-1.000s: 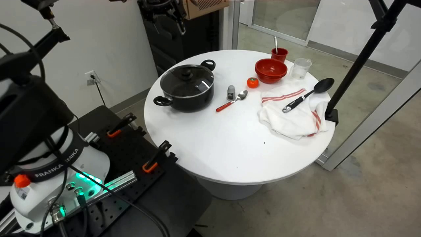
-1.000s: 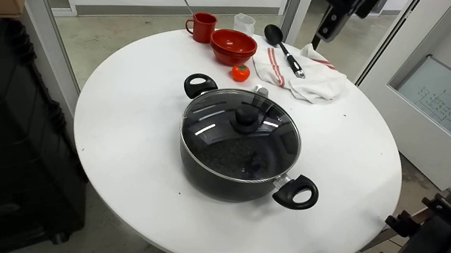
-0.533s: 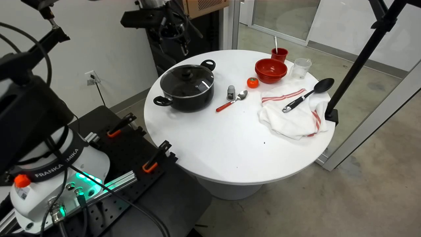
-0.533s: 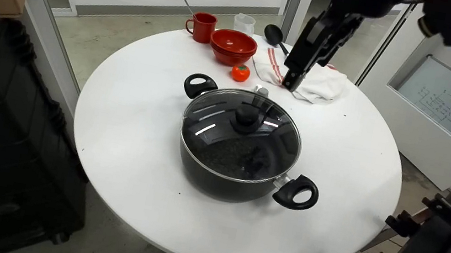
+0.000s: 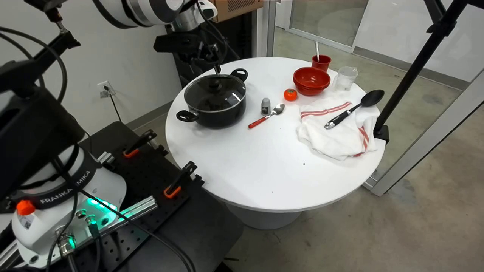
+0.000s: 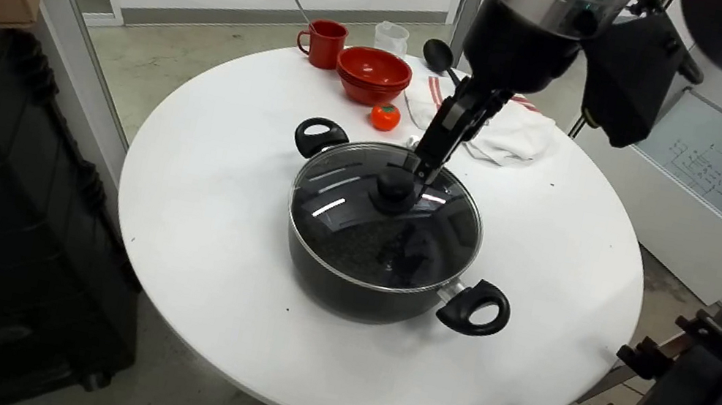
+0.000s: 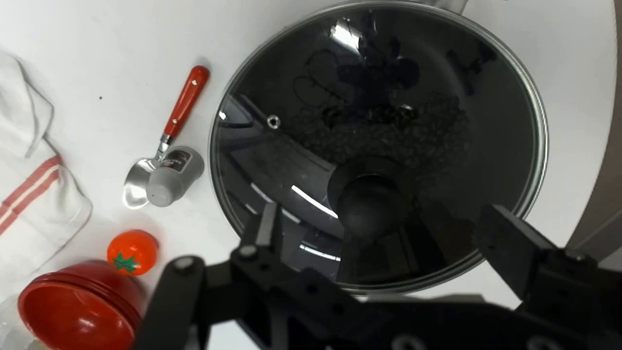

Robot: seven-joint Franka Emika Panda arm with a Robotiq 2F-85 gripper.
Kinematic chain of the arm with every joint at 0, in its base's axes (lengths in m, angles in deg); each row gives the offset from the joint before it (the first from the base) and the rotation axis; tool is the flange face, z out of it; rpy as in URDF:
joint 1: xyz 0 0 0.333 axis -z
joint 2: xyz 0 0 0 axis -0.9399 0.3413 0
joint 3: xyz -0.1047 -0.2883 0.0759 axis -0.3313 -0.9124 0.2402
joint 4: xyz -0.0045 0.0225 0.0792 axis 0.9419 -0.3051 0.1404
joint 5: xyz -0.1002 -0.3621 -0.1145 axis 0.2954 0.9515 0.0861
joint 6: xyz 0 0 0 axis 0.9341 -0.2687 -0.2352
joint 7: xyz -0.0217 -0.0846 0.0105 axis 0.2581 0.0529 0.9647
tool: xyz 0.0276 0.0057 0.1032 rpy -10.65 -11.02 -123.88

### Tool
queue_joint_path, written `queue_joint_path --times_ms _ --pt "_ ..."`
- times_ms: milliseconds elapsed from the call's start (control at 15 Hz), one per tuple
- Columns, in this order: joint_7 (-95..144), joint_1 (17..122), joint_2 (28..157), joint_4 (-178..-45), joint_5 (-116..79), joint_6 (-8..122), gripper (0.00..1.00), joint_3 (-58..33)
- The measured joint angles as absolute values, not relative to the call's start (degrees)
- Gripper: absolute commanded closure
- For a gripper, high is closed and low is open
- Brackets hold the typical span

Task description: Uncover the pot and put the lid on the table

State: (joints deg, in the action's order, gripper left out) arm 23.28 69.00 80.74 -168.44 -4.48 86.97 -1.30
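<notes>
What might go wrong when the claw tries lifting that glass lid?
The open claw might slip off the round black knob, dropping the glass lid. And the grey shaker standing close beside the pot could get knocked over if the lid swings that way.

The round white table is occupied by a black pot, with a grey shaker and a red-handled spoon placed nearby. A tomato is sited just beside stacked red bowls; a red mug and a translucent cup are positioned near the bowls. A red-striped white cloth is laid crumpled. Small dark specks are noted.
</notes>
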Motion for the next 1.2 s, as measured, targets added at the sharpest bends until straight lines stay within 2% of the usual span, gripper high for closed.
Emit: queue_joint_path --times_ms 733,800,933,1067,1133,1200 --pt "30.8 66.3 95.6 -157.3 3.2 87.2 0.0 -3.6" --pt "31.3 65.8 96.3 -156.5 3.2 87.2 0.25 -3.6" --pt "32.2 64.8 97.3 -155.5 3.2 87.2 0.33 -3.6" --pt "32.6 64.0 97.8 -154.8 3.2 86.8 0.5 -3.7" --pt "32.7 63.8 97.8 -154.4 3.2 86.0 0.25 -3.9" --pt "32.6 63.1 97.8 -154.0 2.6 85.0 0.13 -4.7"
